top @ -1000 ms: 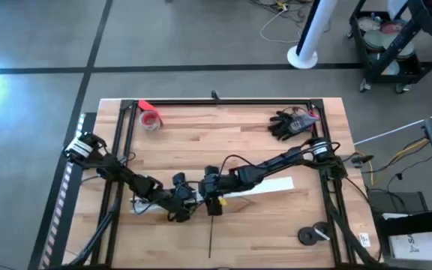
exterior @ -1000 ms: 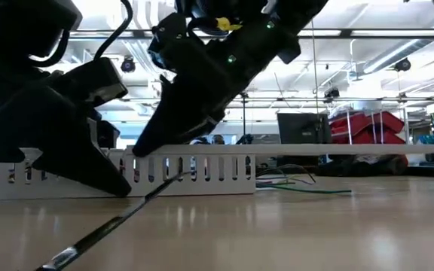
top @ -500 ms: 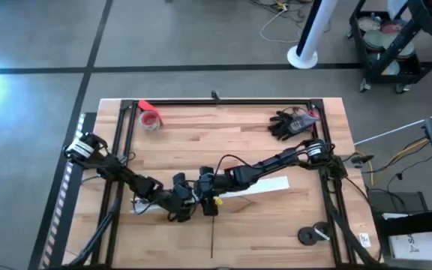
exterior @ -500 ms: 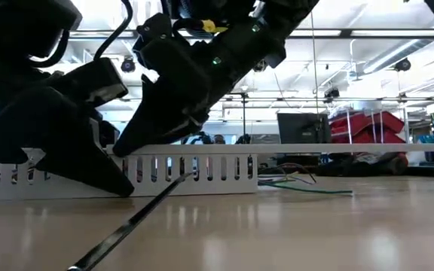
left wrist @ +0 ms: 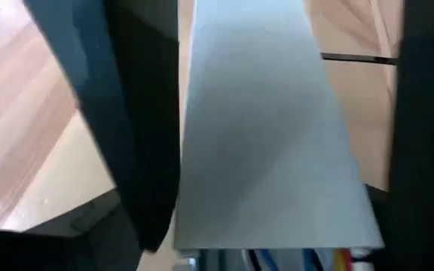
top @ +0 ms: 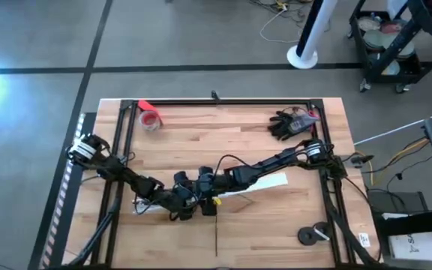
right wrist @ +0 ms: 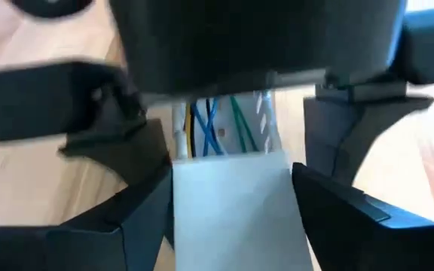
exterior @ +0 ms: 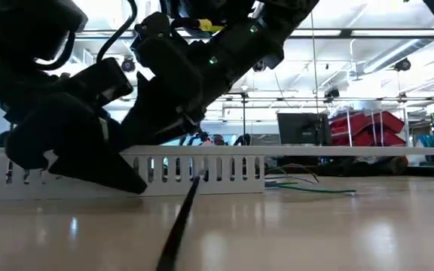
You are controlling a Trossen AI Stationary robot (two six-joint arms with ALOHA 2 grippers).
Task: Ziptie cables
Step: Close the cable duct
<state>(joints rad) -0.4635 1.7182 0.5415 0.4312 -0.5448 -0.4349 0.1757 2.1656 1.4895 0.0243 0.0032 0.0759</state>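
Two grippers, one white strip (top: 265,185)

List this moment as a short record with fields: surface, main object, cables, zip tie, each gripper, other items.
surface: wooden table
main object: long white slotted cable duct with a flat cover
cables: blue and green cables lying inside the duct
zip tie: thin black zip tie near the table's front edge
left gripper: fingers either side of the duct cover
right gripper: fingers either side of the duct cover
other items: red tape roll, black glove, black tape roll
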